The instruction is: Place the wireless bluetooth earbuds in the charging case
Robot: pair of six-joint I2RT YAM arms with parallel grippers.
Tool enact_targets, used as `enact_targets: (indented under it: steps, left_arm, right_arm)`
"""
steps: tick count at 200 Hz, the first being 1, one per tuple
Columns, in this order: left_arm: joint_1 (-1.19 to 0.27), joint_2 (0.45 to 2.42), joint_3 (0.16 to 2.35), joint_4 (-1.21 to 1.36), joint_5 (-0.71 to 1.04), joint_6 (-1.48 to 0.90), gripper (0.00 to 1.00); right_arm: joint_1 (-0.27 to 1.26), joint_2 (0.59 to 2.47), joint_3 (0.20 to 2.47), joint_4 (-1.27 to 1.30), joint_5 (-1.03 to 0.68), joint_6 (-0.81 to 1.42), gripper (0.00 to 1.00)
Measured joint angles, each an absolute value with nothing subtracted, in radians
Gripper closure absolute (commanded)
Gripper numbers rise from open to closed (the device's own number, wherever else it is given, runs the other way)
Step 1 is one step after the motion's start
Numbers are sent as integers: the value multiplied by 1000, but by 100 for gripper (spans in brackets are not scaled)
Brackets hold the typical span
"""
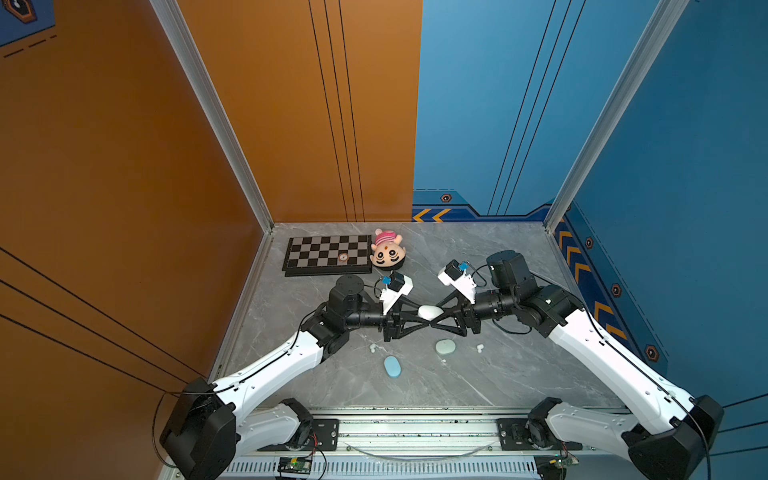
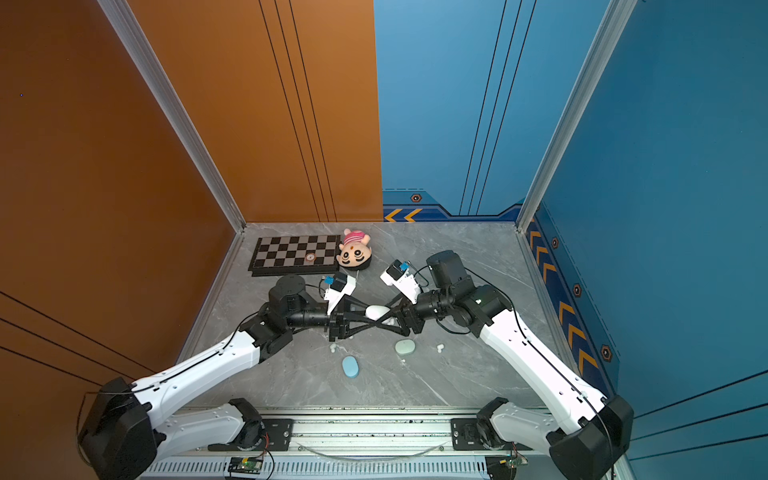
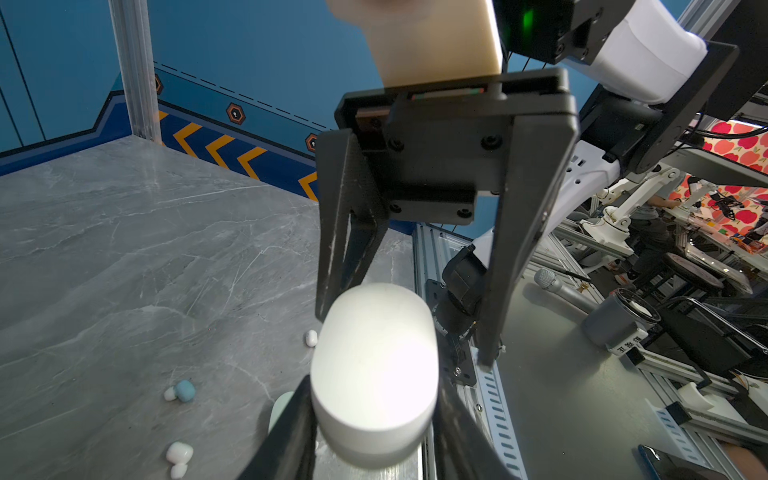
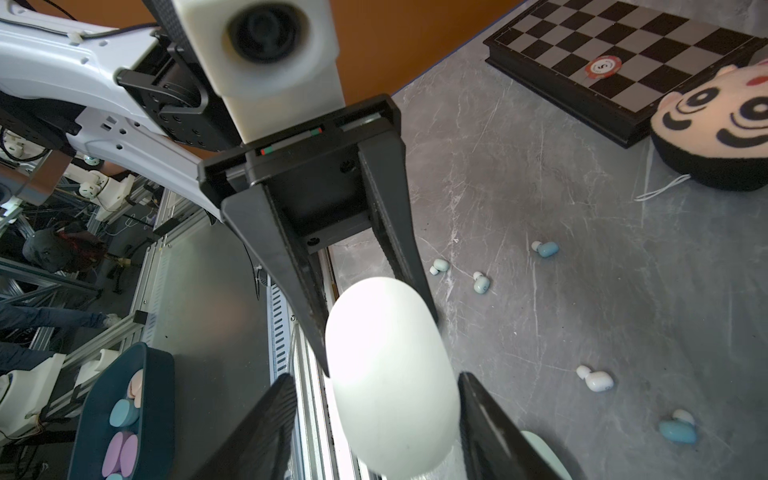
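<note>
A white oval charging case [image 1: 430,311] [image 3: 374,374] hangs above the table's middle, lid down, with my left gripper [image 3: 374,386] shut on its sides. My right gripper [image 4: 376,378] faces it from the other side and stands open around the case [image 4: 390,374], with a gap at one finger. Loose earbuds lie on the table: white ones [image 1: 372,347] [image 1: 480,347] in both top views, light blue ones [image 4: 546,248] [image 4: 677,430] and pale ones [image 4: 439,265] [image 4: 596,380] in the right wrist view.
A light blue case [image 1: 392,366] and a pale green case [image 1: 445,346] lie shut nearer the front edge. At the back left sit a chessboard [image 1: 328,254] bearing a chip and a plush head [image 1: 387,249]. Walls enclose three sides.
</note>
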State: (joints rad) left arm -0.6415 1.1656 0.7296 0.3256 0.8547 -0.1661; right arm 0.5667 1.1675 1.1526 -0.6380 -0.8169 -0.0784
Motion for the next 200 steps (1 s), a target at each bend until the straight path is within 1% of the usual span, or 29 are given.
enact_targets:
  steps: [124, 200]
  left_arm:
    - [-641, 1165, 730, 325, 838, -166, 100]
    - [-642, 1165, 730, 325, 835, -166, 100]
  right_arm:
    - [522, 1149, 1133, -590, -754, -70, 31]
    - [503, 1150, 1128, -519, -716, -25, 30]
